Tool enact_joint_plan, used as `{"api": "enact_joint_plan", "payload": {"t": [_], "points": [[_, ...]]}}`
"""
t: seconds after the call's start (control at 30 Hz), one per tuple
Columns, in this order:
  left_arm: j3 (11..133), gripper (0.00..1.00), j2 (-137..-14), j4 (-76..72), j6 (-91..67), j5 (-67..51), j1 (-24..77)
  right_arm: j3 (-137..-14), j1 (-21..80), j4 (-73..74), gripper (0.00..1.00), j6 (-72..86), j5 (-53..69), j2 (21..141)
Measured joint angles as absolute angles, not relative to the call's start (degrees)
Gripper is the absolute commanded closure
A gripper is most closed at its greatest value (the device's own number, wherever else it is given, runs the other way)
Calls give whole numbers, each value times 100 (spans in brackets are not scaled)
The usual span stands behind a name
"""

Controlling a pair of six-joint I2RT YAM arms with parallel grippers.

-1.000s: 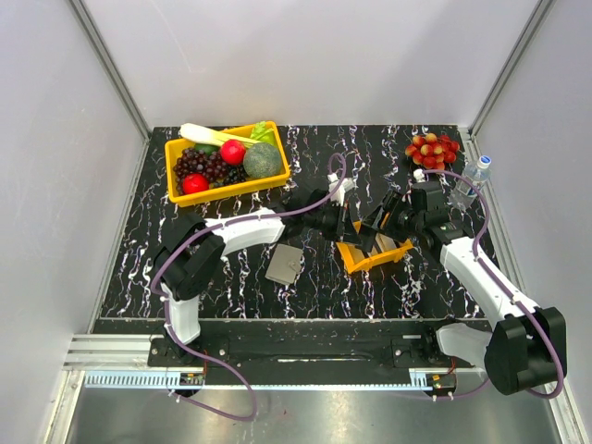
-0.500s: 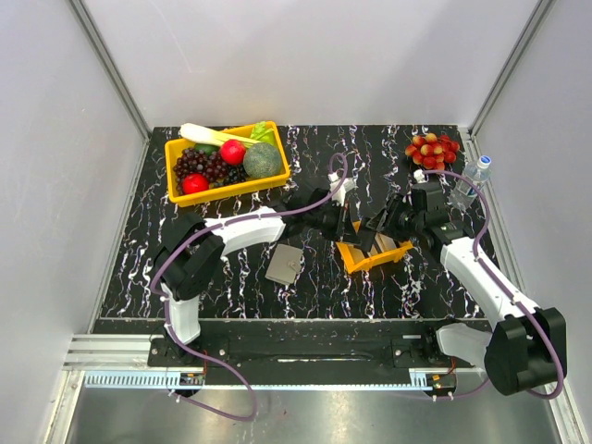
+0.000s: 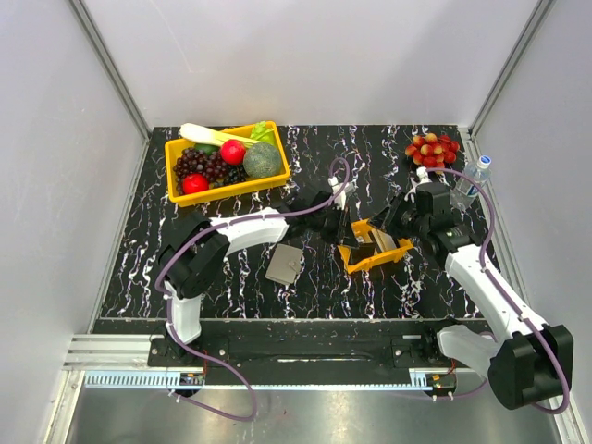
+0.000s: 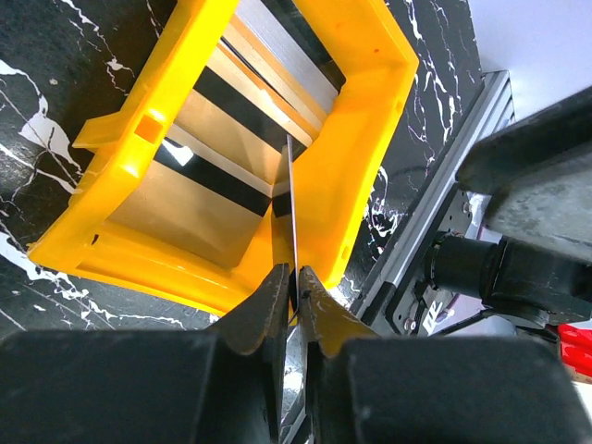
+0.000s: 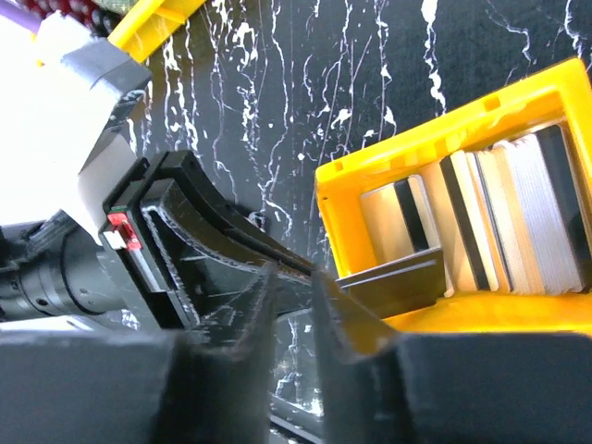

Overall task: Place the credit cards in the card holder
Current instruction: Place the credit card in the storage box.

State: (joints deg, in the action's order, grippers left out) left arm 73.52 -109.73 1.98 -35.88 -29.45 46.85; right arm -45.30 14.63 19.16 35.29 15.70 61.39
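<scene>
1. The left gripper (image 4: 294, 277) is seen pinched shut on one thin card (image 4: 290, 203), gripped by its edge and held on edge over the small orange tray (image 4: 370, 102).
2. In the right wrist view that same card (image 5: 388, 282) is shown dark-faced, with its far end inside the tray's rim, so the lift is judged to be only just begun.
3. The right gripper (image 5: 292, 296) is held with its fingers only narrowly parted, and nothing is seen between them. In the top view it is placed at about 2 o'clock of the tray, with the left gripper at about 10 o'clock.
4. The other credit cards (image 4: 208, 139) are found stacked and leaning inside the tray. Silvery, tan and dark-striped faces are shown.
5. The card holder (image 3: 285, 264) is laid flat on the table at about 9 o'clock of the tray, near it but apart, with its taupe-grey side up. No card is seen on it or sticking out of it, and it is touched by neither gripper.
6. Little of the task is therefore judged done: one card is gripped and none is delivered.
7. What is left is judged to be the carrying of this card to the holder, its insertion into a pocket, and the same for each card in the tray. Whether the holder must first be opened cannot be told from the top view.
</scene>
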Motion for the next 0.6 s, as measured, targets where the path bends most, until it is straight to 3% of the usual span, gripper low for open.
{"api": "enact_joint_plan", "payload": {"t": [0.07,0.23,0.47,0.6], "points": [[7352,91,-10980,211,-3581,-2917,4700,-4530,1463,1951,43,3594,1544,6139],[7422,94,-11019,305,-3487,-2838,4718,-4530,1463,2032,39,3577,1385,6228],[7557,57,-11275,364,-3404,-2849,4779,-4521,1463,2143,39,3514,1356,6657],[7557,52,-11277,329,-3387,-2904,4838,-4491,1463,2150,38,3468,1356,6685]]}}
